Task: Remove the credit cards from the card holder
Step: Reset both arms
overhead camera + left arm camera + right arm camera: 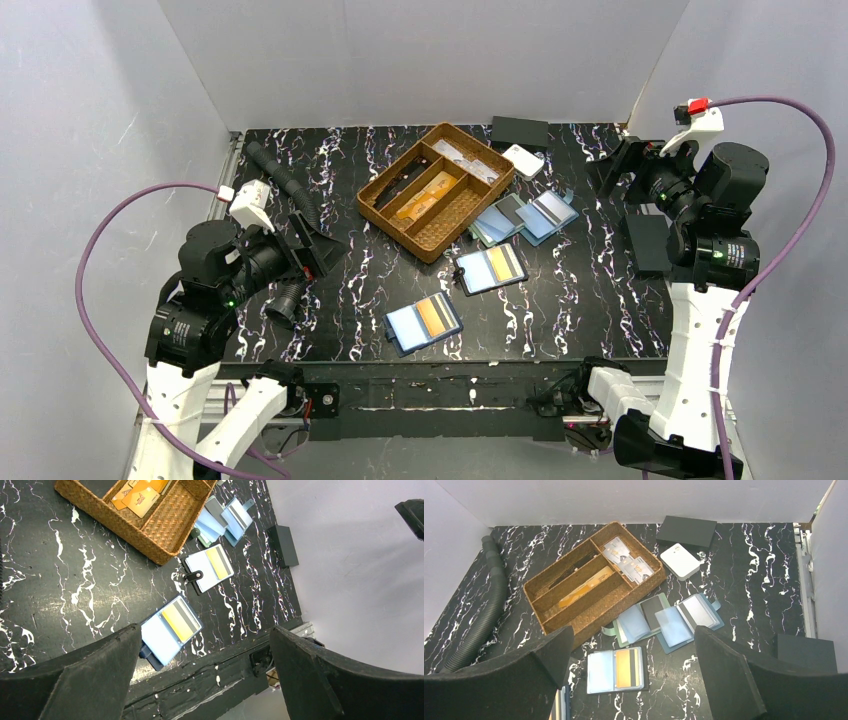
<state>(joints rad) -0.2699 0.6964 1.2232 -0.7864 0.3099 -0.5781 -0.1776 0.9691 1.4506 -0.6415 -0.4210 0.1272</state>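
black marble-patterned surface with white veins fills a white-walled booth. the left arm and the right arm are both raised above it, touching nothing that lies there. the left jaws stand spread wide and hold nothing; the right jaws gape just as wide, with nothing between them. a black corrugated hose lies just beside the left jaws and runs off toward the far wall. a woven basket with several compartments sits between the two pairs of jaws and a little beyond them; loose orange cards lie in its middle compartment and pale cards in the one at its far end. a dark flat box rests close under the right jaws, while a black box and a small white box sit well ahead of them by the far wall. a pile of card holders, opened flat, lies against the basket's side nearest the right jaws. a second card holder lies open just short of that pile, framed between the right fingers in the wrist view, with a yellow-orange credit card tucked in one half. the near card holder lies open in front of the left jaws, close by one of the left fingers in that wrist view, and another credit card sits in its pocket beside a dark stripe.
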